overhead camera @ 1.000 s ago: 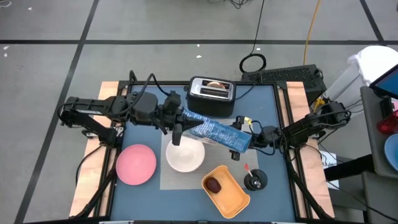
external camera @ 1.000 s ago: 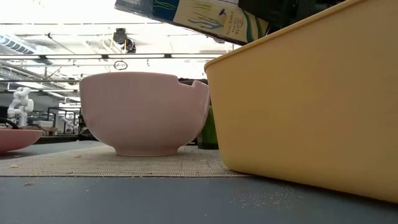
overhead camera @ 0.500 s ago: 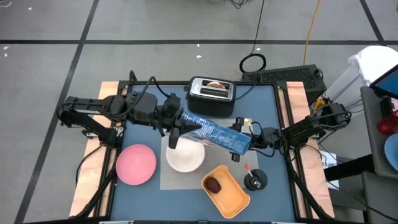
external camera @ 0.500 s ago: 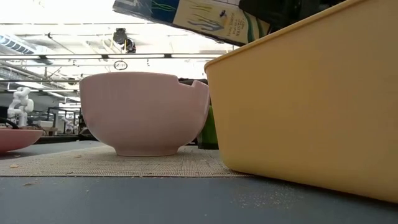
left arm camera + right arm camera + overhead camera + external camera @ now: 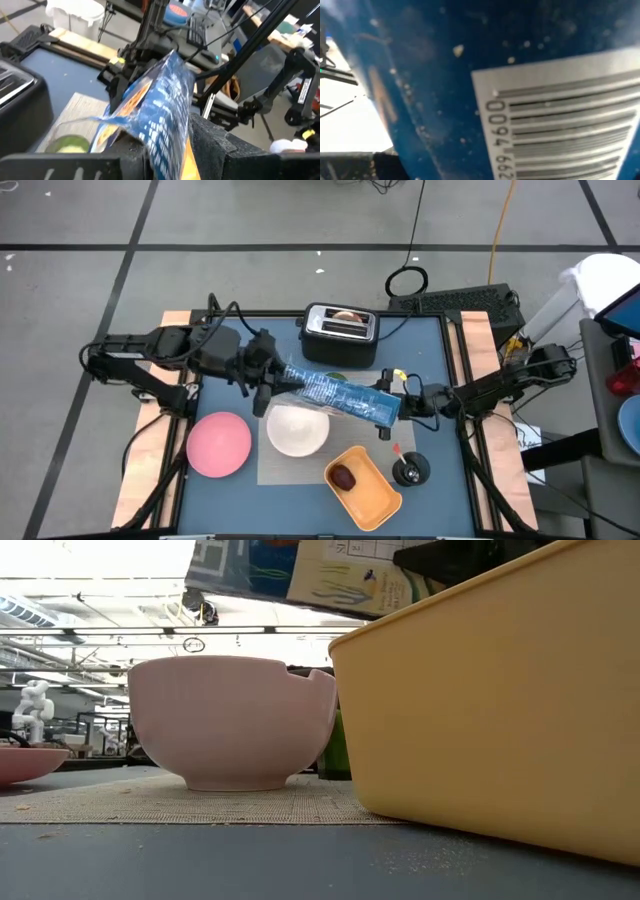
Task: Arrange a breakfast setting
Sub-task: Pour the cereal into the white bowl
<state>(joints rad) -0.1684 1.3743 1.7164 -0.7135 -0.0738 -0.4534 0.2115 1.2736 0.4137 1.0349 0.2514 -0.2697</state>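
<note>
The white round bowl (image 5: 297,432) sits on the grey rectangular placemat (image 5: 272,470), directly below and just in front of the left gripper (image 5: 268,383), with open air between its rim and the load above. That load is a long blue printed food package (image 5: 340,393), slung over the bowl from one gripper to the other. The right gripper (image 5: 398,402) is clamped on its far end, the barcode side filling that arm's wrist view. The left gripper is at the other end with the package's edge between its fingers (image 5: 220,150), but I cannot tell whether they pinch it.

The pink round plate (image 5: 220,445) lies beyond the mat's edge, below the left gripper and to its outer side, apart from the bowl. The small pale-green cup (image 5: 65,145) stands on the mat under the package, between the two grippers. The round toasted bread piece (image 5: 347,314) sits in a slot of the black-and-silver toaster (image 5: 340,335), behind the package.

Below the right gripper, the orange rectangular tray (image 5: 385,500) overlaps the mat's corner, close beside the bowl, holding a dark lump (image 5: 343,477). A small black round object (image 5: 410,470) stands just beside the tray. Bare blue table (image 5: 430,350) lies open behind the right gripper.
</note>
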